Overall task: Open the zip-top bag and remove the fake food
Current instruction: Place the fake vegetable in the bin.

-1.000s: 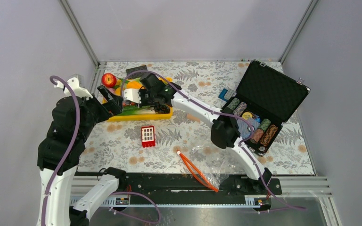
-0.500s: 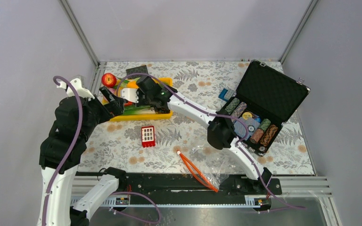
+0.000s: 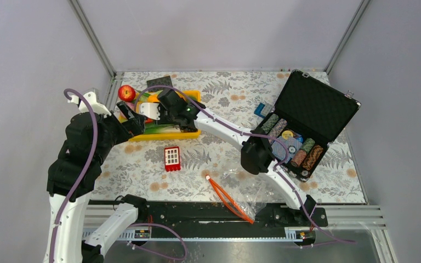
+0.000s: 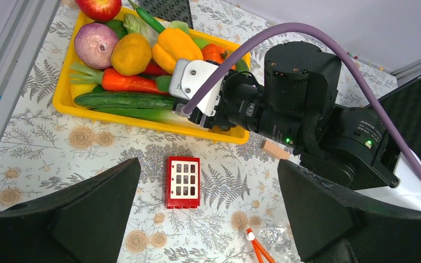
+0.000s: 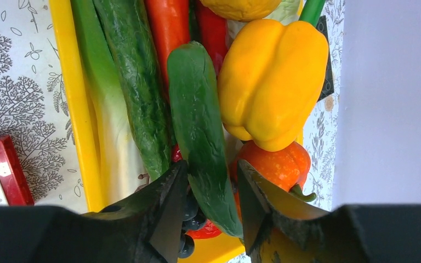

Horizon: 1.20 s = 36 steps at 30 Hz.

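No readable words, numbers or brand marks appear in any view. The red block (image 4: 183, 182) on the bench carries a grid of small white squares, blank at this size. Patterns on the poker chip rolls (image 3: 293, 148) in the black case (image 3: 318, 107) are too small to read.

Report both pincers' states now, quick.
Left pincer: open, holding nothing.
Right pincer: opening around a green cucumber.
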Each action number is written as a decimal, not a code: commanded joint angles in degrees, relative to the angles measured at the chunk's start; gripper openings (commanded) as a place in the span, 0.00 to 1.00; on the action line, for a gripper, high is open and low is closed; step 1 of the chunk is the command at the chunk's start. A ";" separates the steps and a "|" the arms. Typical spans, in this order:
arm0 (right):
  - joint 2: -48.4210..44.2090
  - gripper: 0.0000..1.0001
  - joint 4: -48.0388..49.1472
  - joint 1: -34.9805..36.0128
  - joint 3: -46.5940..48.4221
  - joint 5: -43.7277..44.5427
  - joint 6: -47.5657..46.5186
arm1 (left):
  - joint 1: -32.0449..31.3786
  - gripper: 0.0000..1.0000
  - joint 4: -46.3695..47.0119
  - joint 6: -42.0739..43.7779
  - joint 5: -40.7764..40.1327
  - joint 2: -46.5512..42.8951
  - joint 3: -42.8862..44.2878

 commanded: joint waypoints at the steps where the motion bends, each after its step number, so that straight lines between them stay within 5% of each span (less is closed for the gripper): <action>1: 0.88 0.48 2.46 0.61 2.34 0.36 0.69 | 0.29 0.98 2.22 1.36 0.95 -0.33 -0.37; 22: -4.39 0.71 1.73 1.44 -0.49 -1.48 1.22 | 0.39 0.98 2.22 0.47 1.45 -0.72 -0.58; 28: -7.82 0.87 1.09 1.93 -2.97 -2.94 1.95 | 0.33 0.98 2.26 -0.17 2.04 -0.50 0.00; 33: -13.44 1.00 1.90 1.43 -5.41 -7.72 13.49 | 0.40 0.98 2.74 -1.44 1.21 -0.57 0.46; 36: -22.16 1.00 11.52 0.16 -15.18 -14.39 23.76 | 0.38 0.99 4.09 -1.39 0.65 -1.35 -0.13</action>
